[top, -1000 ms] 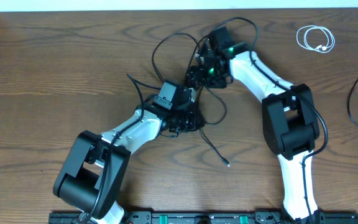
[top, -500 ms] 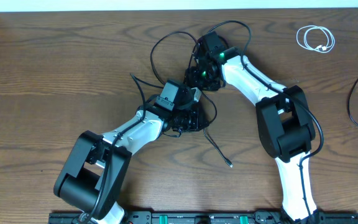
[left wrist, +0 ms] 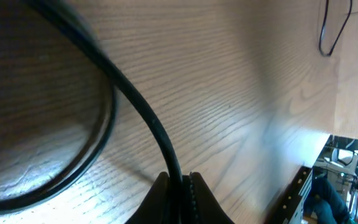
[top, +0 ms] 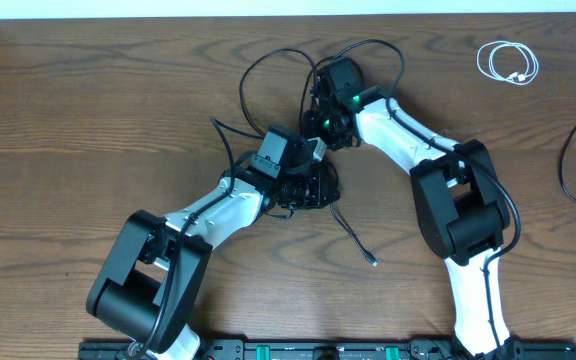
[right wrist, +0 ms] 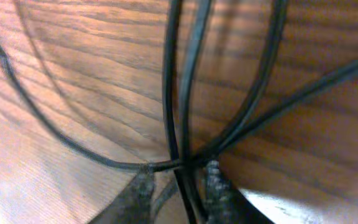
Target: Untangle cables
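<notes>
The black cable (top: 352, 238) loops over the middle of the wooden table, and its plug end (top: 372, 263) lies toward the front. My left gripper (top: 308, 188) is shut on a strand of it; the left wrist view shows the cable (left wrist: 135, 102) pinched between the left gripper's (left wrist: 180, 185) closed fingers. My right gripper (top: 326, 122) sits just behind, low over the tangle. In the right wrist view, the right gripper (right wrist: 178, 180) stands open by a narrow gap, with crossing black strands (right wrist: 171, 74) running between its fingers. The white cable (top: 508, 62) lies coiled on its own at the back right.
A separate black cord (top: 571, 170) curves in at the table's right edge, and the left wrist view shows a thin cord (left wrist: 331, 31) far off. A black rail (top: 298, 350) runs along the front edge. The table's back edge meets a white strip (top: 168, 8).
My right gripper has shifted a little left toward the left gripper, and its jaws have narrowed around the black strands. The cable's loose tail slid slightly. The left gripper kept its hold.
</notes>
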Motion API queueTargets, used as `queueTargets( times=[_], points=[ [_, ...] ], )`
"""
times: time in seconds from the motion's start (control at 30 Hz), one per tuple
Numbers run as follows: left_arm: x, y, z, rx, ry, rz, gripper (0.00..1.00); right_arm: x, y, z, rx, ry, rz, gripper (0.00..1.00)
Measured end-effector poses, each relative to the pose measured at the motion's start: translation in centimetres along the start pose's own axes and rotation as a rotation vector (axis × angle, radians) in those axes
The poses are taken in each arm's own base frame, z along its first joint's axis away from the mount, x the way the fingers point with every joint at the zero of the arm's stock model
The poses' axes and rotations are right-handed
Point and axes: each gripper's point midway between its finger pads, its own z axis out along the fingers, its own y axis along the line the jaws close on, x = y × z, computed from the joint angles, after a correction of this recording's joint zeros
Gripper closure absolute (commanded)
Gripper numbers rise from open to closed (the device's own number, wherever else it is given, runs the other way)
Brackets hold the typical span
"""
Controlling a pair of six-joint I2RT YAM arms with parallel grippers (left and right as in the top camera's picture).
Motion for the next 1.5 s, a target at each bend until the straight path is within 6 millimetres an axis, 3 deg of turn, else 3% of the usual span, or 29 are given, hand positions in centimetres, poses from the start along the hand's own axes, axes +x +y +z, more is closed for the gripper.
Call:
queueTargets(
  times=[0.13,0.23,0.33,0.43,0.6,0.8,0.9,1.1,1.2,1.3,1.5],
  points=[
    [-0.1,0.1,-0.1,0.003,-0.002,-0.004,0.92,0.2,-0.2,0.2,0.006,0.005,0.014,0.91],
    [-0.3,0.1,-0.3,0.013,-0.002,-0.010,0.84,0.2,-0.2,0.2,0.006,0.004,0.020,0.99],
    [-0.6,0.3,-0.7,0.023,-0.008,-0.011,0.72,0.2,-0.4,0.3,0.013,0.003,0.031,0.99],
    [-1.2,0.5,-1.3,0.031,-0.024,-0.021,0.68,0.2,-0.3,0.3,0.011,0.001,0.030,0.99],
    [-3.7,3.5,-3.7,-0.007,-0.111,-0.100,0.62,0.2,-0.3,0.3,0.012,0.004,0.031,0.99],
    [-6.2,5.9,-8.0,-0.033,-0.224,-0.170,0.60,0.2,-0.3,0.3,0.012,0.004,0.031,0.99],
    [-7.6,6.7,-12.1,-0.068,-0.328,-0.199,0.60,0.3,-0.3,0.3,0.012,0.006,0.030,0.99],
    [-8.0,9.2,-19.0,-0.213,-0.490,-0.260,0.56,1.3,-1.2,-0.6,0.054,0.046,-0.006,0.99],
    [-7.9,10.4,-21.3,-0.288,-0.550,-0.292,0.55,2.0,-2.6,-2.0,0.111,0.062,-0.039,0.99],
    [-8.0,11.3,-22.9,-0.344,-0.596,-0.296,0.55,1.2,-3.8,-5.2,0.153,0.031,-0.070,0.99],
    [-7.9,12.1,-23.6,-0.388,-0.615,-0.300,0.55,-2.1,-3.2,-16.7,0.177,-0.191,-0.111,0.99]
  ],
)
